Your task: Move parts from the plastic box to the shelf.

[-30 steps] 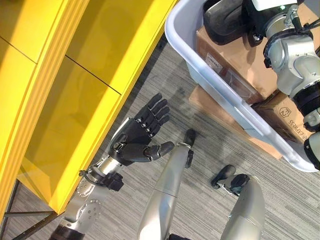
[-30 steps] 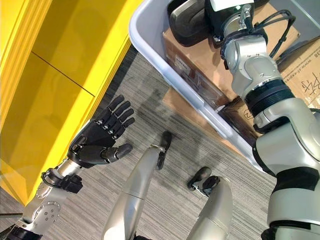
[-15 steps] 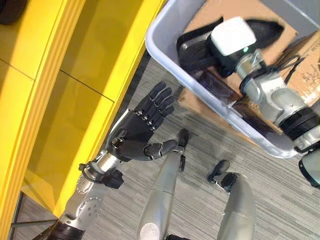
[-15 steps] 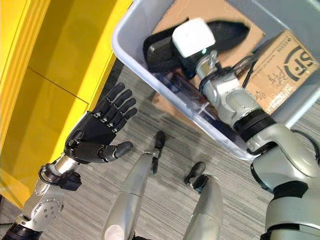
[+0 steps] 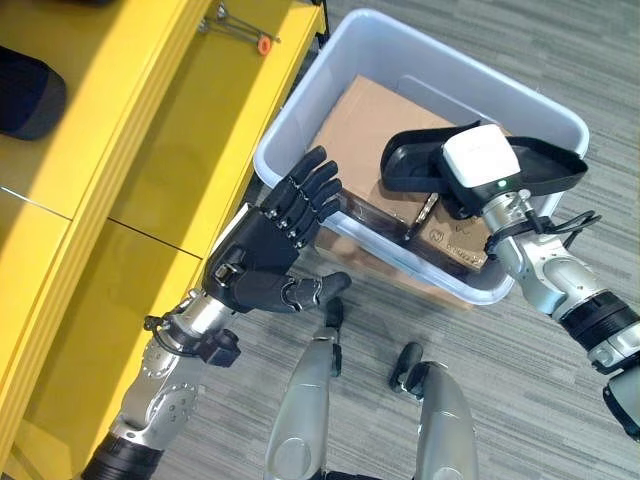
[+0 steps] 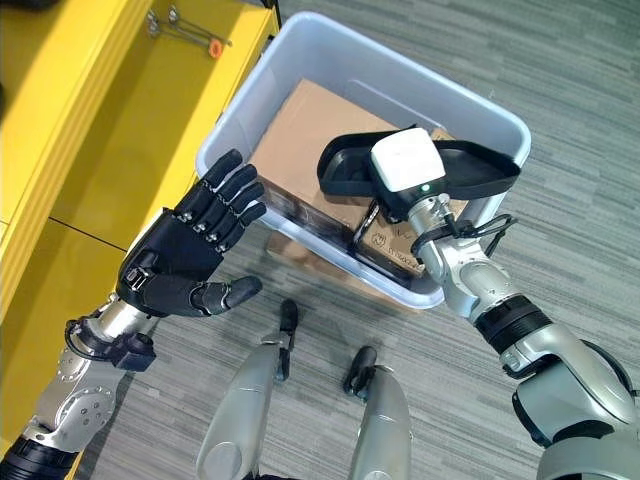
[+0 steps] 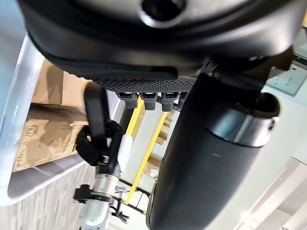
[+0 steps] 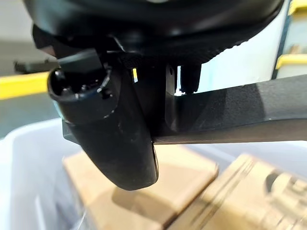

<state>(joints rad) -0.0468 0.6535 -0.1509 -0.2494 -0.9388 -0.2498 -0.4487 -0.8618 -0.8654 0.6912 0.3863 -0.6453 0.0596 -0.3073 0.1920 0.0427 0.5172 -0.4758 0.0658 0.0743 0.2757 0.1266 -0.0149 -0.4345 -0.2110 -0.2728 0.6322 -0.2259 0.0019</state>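
Long, flat black plastic part point(image 6: 420, 167) held level above the pale translucent plastic box point(image 6: 300, 45), long axis running across the box, one end toward the yellow shelf point(image 5: 120, 130) side and the tapered end reaching past the box's opposite wall. Right hand point(image 8: 115, 124) clamped on the part near its middle, thumb curled against one face and fingers behind the other in the right wrist view; white wrist housing above the grip, forearm rising from the box's near rim. Left hand point(image 5: 270, 255) raised palm facing sideways just outside the box's near corner on the shelf side, fingers straight and spread, thumb out sideways, holding nothing. Inside the box: a closed brown cardboard carton point(image 5: 355, 120) along the shelf-side half and a brown printed cardboard carton point(image 5: 455, 240) against the near wall, under the part. On the shelf: a dark rounded object point(image 5: 28, 92) at the view's left edge and small metal hooks with an orange tip point(image 5: 240, 28) near the corner beside the box.
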